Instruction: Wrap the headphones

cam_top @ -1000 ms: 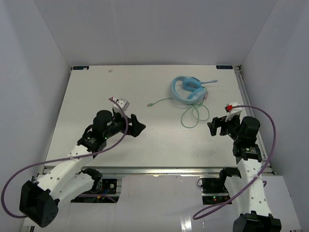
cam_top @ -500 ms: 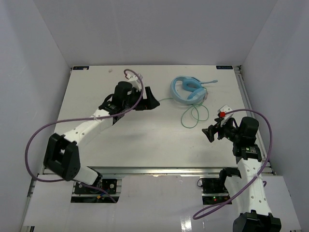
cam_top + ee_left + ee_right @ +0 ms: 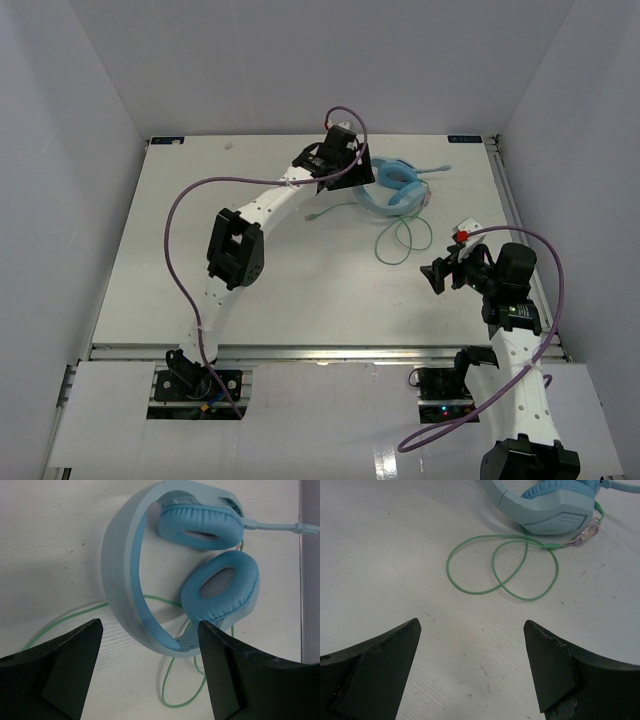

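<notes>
Far outstretched, the left gripper (image 3: 150,627) hangs wide open over the headphones (image 3: 220,587).

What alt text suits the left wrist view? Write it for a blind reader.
Light blue headphones lie on a white table, earcup pads facing the camera. The open left gripper frames their lower edge, and a thin green cable loops out beneath.

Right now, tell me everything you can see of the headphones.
The headphones lie flat on the white table, just right of centre: pale blue plastic-looking headband with darker lining, two padded blue earcups, a thin boom mic pointing right, and a pale green cable in loose loops beside them. The open left end effector hovers over the headband, not gripping.
</notes>
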### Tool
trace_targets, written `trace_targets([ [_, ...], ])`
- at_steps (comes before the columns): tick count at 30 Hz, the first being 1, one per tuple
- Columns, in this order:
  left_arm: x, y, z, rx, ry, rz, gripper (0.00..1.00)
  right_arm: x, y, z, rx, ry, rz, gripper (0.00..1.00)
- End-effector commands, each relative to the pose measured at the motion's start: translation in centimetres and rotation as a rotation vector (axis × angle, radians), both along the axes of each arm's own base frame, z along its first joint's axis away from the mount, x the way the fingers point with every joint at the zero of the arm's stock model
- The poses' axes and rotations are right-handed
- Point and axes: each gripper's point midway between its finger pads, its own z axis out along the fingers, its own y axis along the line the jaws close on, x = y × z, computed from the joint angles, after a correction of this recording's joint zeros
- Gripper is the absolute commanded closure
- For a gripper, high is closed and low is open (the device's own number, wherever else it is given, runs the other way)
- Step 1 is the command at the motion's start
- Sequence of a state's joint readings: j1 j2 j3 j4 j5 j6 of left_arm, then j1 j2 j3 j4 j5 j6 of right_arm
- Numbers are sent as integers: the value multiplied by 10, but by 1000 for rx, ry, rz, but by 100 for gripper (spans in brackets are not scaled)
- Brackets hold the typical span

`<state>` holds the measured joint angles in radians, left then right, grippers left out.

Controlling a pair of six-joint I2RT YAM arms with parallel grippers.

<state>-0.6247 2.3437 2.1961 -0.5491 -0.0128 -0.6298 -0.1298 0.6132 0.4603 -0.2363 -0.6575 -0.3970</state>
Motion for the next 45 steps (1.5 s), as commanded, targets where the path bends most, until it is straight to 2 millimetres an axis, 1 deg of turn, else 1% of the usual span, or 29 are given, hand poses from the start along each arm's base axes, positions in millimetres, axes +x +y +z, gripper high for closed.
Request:
trace_targets([
  [1,9,2,9,63,-46,12,16,3,-1,9,6,-36,-8,10],
  [4,10,5,-12,117,-39,14,23,3,-1,11,7,-41,-10,10],
  [6,13,11,-29,178,-41,27,25,3,-1,12,7,-45,-12,10],
  [9,17,13,-36,218,-60,30,29,2,-1,13,9,-48,-11,10],
  [11,22,11,-34,241,-93,28,30,2,-1,15,10,-51,-10,10],
  [13,24,6,-37,263,-117,15,30,2,-1,15,11,-52,-10,10],
  [17,33,-2,-31,269,-181,8,29,1,0,15,14,-52,-5,10],
  [20,37,-5,-33,279,-209,-12,29,1,0,14,16,-49,-5,10],
  [25,38,-11,-42,280,-223,-60,29,1,-1,15,17,-50,-9,10],
  [29,40,-10,-50,287,-220,-53,33,1,-1,15,17,-52,-10,10],
  [33,40,-10,-57,291,-210,-51,41,1,-2,16,17,-53,-12,10],
  [35,38,-10,-61,291,-200,-55,42,1,-2,16,17,-53,-12,10],
  [39,36,-12,-64,277,-188,-62,46,2,-3,16,17,-53,-20,10],
  [42,34,-15,-64,263,-181,-72,54,1,-4,17,19,-55,-24,10],
  [44,32,-16,-60,254,-181,-78,62,1,-4,16,20,-54,-22,10],
  [45,31,-16,-57,249,-182,-80,69,1,-4,17,20,-55,-21,10],
])
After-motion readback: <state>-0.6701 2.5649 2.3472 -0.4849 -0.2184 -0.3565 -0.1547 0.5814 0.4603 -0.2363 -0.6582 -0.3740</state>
